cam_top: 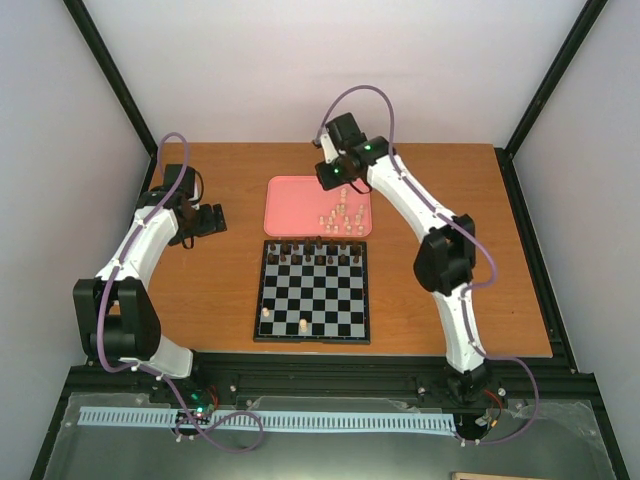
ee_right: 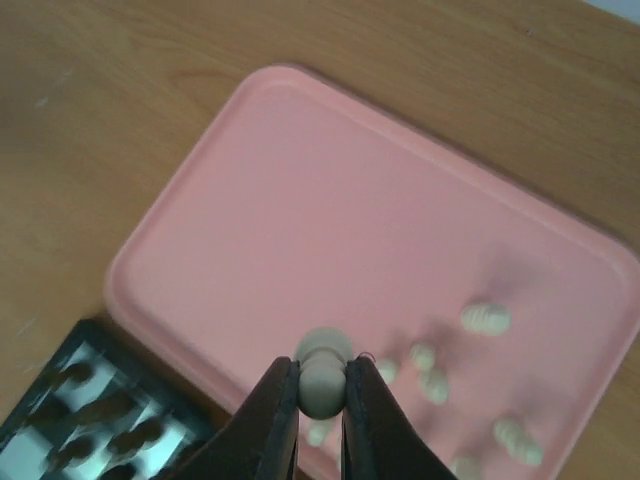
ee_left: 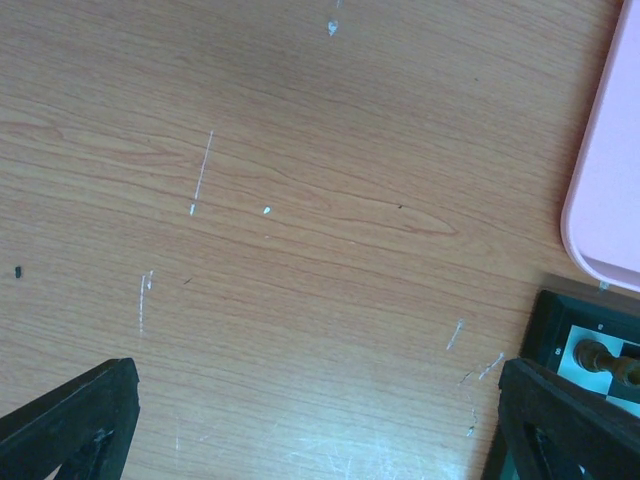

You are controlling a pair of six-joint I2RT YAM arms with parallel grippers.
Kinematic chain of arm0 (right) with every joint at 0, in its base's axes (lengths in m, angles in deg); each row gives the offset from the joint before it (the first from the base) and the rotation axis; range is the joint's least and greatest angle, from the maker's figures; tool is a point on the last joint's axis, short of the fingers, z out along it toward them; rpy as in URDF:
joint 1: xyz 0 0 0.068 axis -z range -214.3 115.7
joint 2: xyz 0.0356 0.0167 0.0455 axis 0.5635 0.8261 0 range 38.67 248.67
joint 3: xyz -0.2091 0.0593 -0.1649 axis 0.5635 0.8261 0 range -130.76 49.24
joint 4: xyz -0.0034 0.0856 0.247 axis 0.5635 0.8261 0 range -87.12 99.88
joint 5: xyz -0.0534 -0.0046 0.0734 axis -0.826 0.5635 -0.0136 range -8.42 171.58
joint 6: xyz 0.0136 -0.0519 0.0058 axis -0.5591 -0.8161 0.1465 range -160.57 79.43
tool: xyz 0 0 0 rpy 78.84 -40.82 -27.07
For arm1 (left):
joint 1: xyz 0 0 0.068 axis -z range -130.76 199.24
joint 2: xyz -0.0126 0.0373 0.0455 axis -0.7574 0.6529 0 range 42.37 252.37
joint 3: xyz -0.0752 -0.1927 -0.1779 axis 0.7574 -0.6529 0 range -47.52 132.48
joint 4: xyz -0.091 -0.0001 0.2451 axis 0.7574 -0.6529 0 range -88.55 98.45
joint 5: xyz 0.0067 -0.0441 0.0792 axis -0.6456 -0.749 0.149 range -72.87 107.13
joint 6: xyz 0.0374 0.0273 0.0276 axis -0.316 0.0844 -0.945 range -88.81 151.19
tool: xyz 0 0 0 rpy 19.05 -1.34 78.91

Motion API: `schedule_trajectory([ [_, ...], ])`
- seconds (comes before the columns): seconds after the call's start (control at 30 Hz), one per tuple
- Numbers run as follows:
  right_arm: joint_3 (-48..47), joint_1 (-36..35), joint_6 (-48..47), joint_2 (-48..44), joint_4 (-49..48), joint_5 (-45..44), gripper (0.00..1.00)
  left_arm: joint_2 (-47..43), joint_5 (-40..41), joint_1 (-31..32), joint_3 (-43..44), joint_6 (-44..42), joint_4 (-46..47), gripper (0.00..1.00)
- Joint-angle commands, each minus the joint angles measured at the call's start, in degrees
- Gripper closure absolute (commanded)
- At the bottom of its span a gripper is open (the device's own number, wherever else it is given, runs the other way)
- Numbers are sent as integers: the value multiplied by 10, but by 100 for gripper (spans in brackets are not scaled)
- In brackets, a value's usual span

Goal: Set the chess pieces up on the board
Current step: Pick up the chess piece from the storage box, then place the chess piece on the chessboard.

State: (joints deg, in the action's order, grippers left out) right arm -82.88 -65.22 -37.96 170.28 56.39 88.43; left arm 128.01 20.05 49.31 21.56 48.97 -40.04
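Observation:
The checkered board lies at the table's middle, with dark brown pieces along its far row and two cream-white chess pieces near its front edge. Several more cream pieces lie on the pink tray behind it. My right gripper is shut on a cream piece and holds it above the tray; in the top view it hovers over the tray's far right. My left gripper is open and empty over bare wood left of the board, whose corner shows in its view.
Black frame rails run along the table's left and right sides. Loose cream pieces lie scattered on the tray's right part. A dark brown piece stands on the board's corner by my left gripper's right finger.

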Motion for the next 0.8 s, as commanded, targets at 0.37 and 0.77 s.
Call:
schedule_trajectory([
  [0.37, 414, -218, 62, -301, -22, -13, 91, -25, 5, 4, 37, -3, -9, 0],
  [0.77, 458, -331, 65, -254, -75, -11, 91, -38, 3, 4, 20, -1, 2, 0],
])
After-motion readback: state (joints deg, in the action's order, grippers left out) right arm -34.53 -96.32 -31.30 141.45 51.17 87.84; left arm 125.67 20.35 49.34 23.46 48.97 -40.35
